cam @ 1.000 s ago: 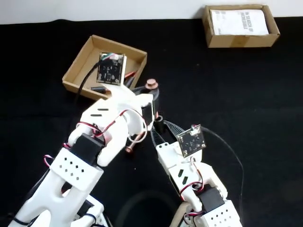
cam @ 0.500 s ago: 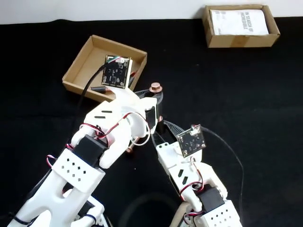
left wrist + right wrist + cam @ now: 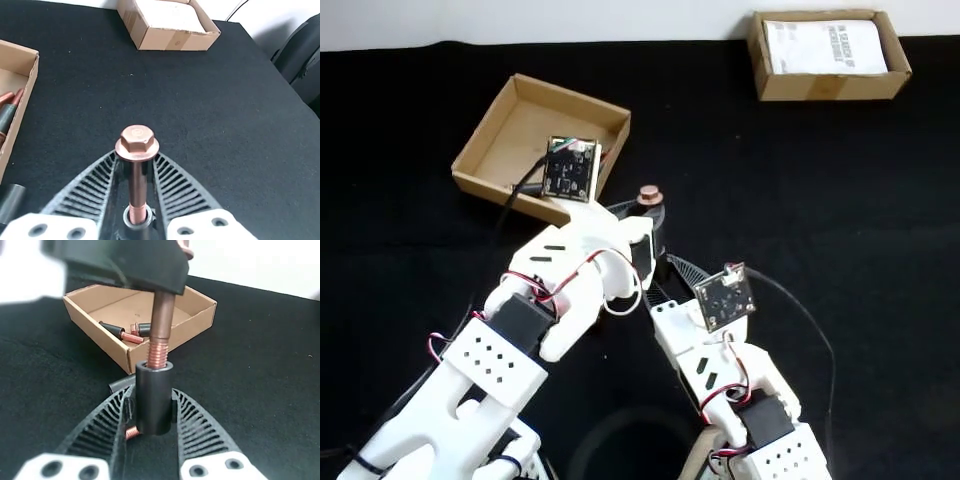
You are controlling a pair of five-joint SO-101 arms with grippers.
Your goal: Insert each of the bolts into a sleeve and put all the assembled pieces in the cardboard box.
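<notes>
bolt [image 3: 162, 322] tip in sleeve [image 3: 154, 400], btm hidden

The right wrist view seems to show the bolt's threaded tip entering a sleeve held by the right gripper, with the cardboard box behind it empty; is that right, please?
Not quite: the cardboard box is not empty. The right wrist view shows assembled pieces lying inside it. The rest holds: the threaded tip of the bolt enters the sleeve held by the right gripper.
</notes>
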